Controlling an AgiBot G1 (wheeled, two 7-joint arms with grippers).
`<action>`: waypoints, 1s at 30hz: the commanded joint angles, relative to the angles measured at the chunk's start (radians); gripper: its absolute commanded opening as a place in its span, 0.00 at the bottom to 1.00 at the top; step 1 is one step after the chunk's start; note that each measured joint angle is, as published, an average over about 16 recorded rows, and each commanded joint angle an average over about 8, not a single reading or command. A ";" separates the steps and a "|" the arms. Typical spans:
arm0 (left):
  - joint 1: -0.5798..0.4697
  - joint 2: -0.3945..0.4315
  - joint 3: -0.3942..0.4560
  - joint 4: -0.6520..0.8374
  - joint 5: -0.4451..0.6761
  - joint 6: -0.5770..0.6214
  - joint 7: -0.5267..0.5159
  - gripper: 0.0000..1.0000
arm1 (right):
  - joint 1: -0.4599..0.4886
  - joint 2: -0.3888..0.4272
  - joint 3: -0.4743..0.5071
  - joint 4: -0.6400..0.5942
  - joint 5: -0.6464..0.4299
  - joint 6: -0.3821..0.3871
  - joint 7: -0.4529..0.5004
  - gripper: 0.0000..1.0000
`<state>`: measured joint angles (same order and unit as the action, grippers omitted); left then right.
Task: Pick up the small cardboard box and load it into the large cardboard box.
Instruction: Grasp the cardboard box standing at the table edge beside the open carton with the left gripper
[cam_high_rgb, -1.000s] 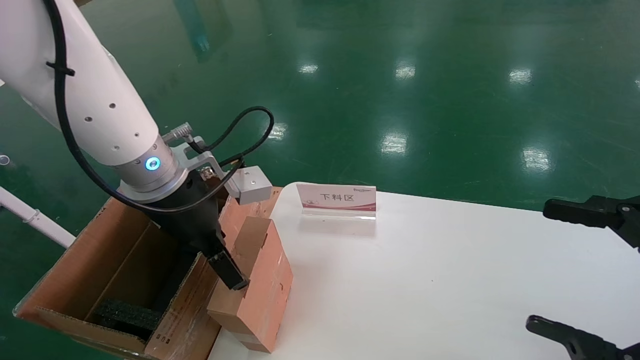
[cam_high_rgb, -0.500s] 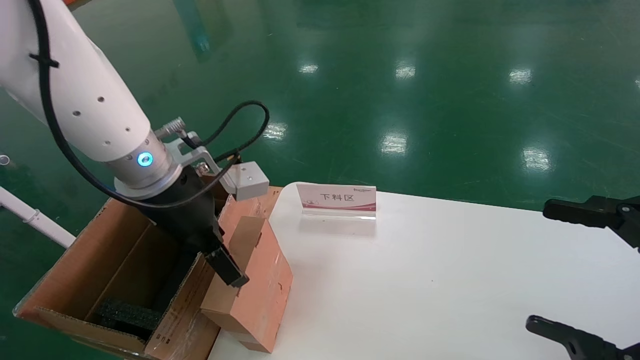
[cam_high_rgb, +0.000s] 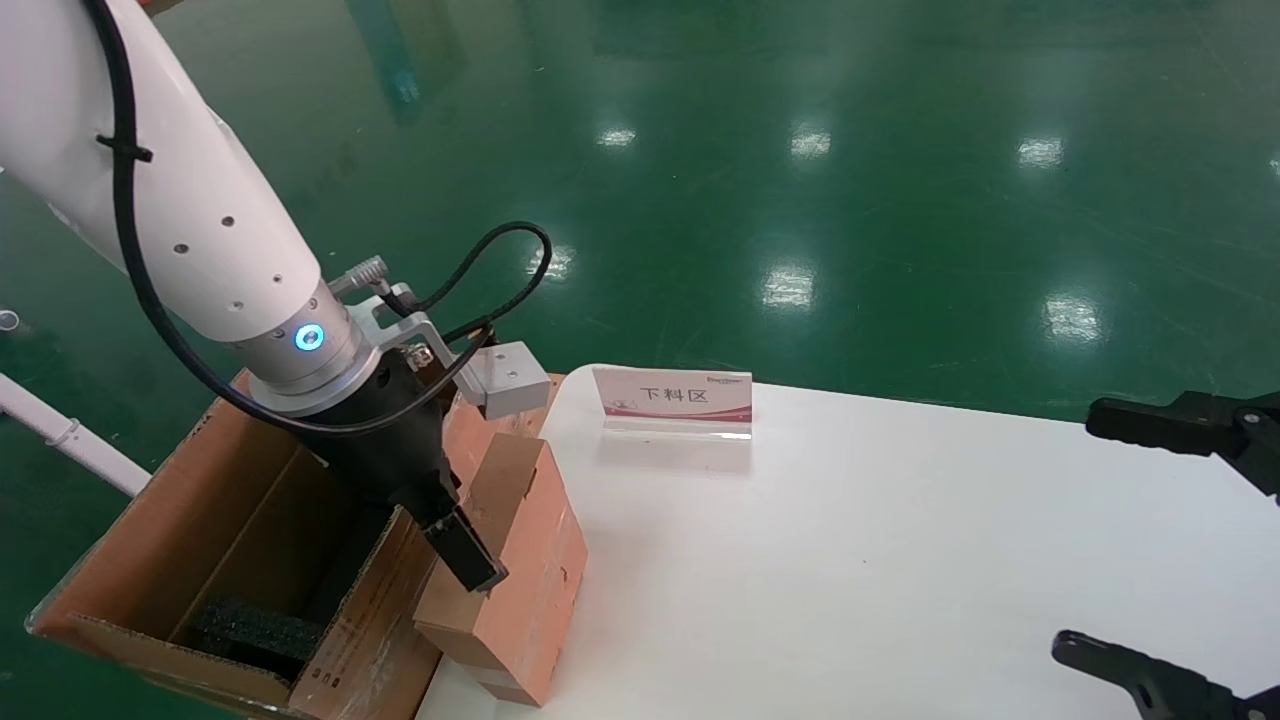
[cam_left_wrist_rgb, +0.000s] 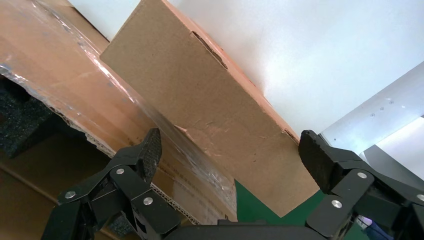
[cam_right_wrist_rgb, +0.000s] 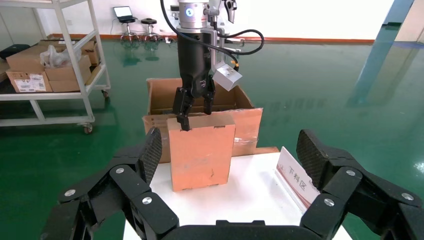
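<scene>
Head view showed the left gripper (cam_high_rgb: 470, 560), spread wide over the small cardboard box (cam_high_rgb: 520, 570), had dipped slightly, so no grasp yet.

White left arm (cam_high_rgb: 170, 200) with small screw holes, a black cable (cam_high_rgb: 480, 260) zip-tied along it, a blue-lit ring (cam_high_rgb: 308, 337) — black grippers with silver rivets.

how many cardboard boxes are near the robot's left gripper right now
2. The small cardboard box stands at the table's left edge, under the open left gripper. The large cardboard box sits beside it, off the table. More cartons sit on a distant shelf.
</scene>
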<state>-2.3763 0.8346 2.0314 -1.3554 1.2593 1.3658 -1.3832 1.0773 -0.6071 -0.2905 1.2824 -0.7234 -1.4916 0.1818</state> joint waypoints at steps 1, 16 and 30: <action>-0.002 -0.002 0.000 0.000 0.001 0.000 -0.001 1.00 | 0.000 0.000 0.000 0.000 0.000 0.000 0.000 1.00; -0.016 -0.001 -0.005 0.000 -0.001 0.002 -0.006 1.00 | 0.000 0.000 -0.001 0.000 0.001 0.000 -0.001 1.00; 0.019 0.003 0.007 0.002 0.008 -0.018 -0.014 1.00 | 0.000 0.001 -0.002 0.000 0.001 0.001 -0.001 1.00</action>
<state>-2.3551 0.8383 2.0393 -1.3536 1.2693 1.3468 -1.3978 1.0777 -0.6063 -0.2924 1.2823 -0.7221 -1.4908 0.1808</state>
